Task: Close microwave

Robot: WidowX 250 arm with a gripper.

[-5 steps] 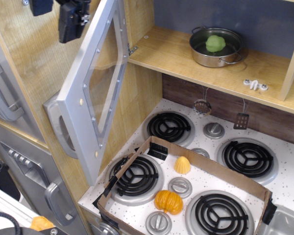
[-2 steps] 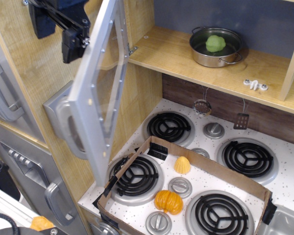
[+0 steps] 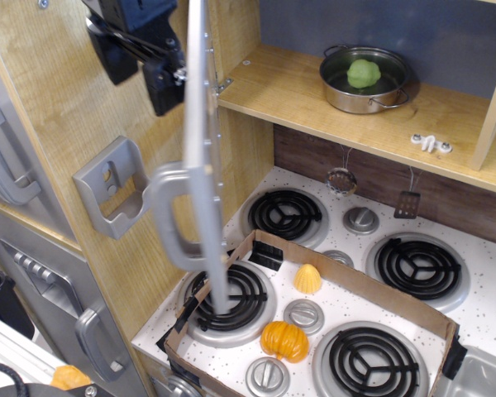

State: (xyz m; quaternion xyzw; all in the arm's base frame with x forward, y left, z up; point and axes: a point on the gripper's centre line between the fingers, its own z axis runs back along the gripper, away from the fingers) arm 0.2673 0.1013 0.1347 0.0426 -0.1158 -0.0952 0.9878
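The silver-grey plastic door of the toy microwave (image 3: pixel 200 149) stands edge-on to the camera, swung about halfway out from the wooden compartment, its long axis running top to bottom and its curved grey handle (image 3: pixel 175 217) facing left. The black tool (image 3: pixel 145 58) sits at the upper left, just beside the door's outer face near its top edge; whether it touches the panel cannot be told, nor whether its fingers are parted or pressed together, though it does not appear to clasp anything. So the door lies to the tool's right, and the hinge further right against the compartment wall by the light wooden shelf (image 3: pixel 314 103). I judge the closing push must go rightward against that outer face.
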